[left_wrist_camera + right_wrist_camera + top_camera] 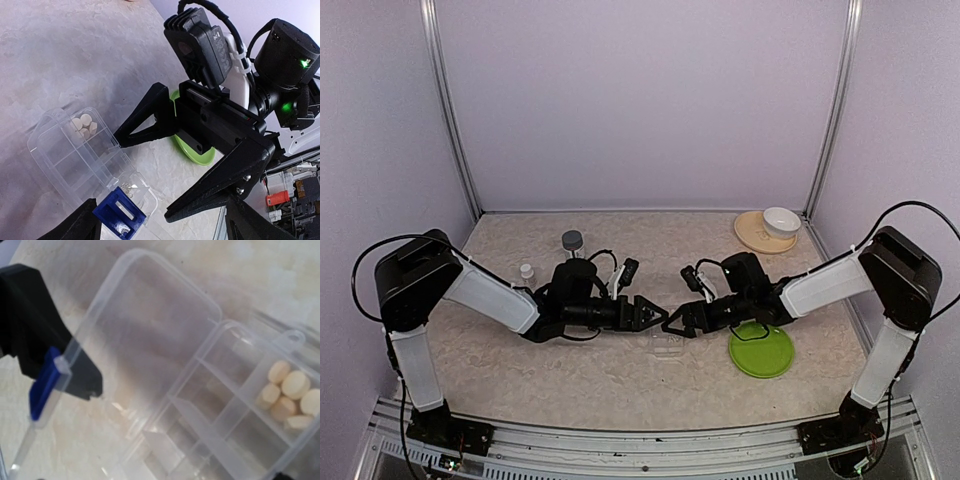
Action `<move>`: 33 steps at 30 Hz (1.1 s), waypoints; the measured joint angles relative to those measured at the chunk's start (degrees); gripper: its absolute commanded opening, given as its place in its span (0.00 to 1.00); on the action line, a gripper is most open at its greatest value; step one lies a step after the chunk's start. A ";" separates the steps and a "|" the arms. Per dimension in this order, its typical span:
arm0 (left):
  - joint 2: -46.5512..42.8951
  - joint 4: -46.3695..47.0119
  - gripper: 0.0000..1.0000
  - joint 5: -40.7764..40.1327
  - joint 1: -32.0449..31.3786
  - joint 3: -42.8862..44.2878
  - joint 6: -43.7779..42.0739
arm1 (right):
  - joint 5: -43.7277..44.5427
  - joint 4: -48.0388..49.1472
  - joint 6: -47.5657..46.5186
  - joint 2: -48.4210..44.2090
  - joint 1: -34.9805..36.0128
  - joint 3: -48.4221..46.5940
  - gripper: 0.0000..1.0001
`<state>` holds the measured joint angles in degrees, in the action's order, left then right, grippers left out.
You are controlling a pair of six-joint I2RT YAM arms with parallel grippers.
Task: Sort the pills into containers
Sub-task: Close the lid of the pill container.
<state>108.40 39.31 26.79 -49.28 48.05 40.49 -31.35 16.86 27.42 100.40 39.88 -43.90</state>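
sorting looks partial: white pills (82, 127) sit in one corner of the pill box (60, 160), rest look empty; left gripper (655, 314) and right gripper (678, 322) open, holding nothing.

Open clear box (75, 162), pills (82, 126) inside

Soft even light, blurred right wrist close-up

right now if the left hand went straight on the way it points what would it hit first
Probably the fingers of the right hand, just ahead of the left hand; the blue clasp on the open lid of the pill box is lower down. Depth is unclear, so it might pass above.
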 measured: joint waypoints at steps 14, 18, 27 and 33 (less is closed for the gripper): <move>0.63 0.17 0.83 0.02 -0.20 0.22 0.63 | -5.35 7.02 4.46 0.00 -0.92 3.28 1.00; 0.72 0.17 0.83 0.02 -0.33 0.24 0.63 | -6.93 9.11 6.03 0.00 -1.46 4.07 1.00; 0.74 0.09 0.83 0.04 -0.52 1.68 0.63 | -8.37 11.85 8.02 0.35 -1.81 4.33 1.00; 0.74 0.04 0.83 0.09 -0.76 2.10 0.63 | -10.03 14.69 9.77 1.53 -1.92 5.09 1.00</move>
<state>109.14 39.35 26.87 -50.04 50.15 41.12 -41.39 31.55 37.19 101.93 37.95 -38.81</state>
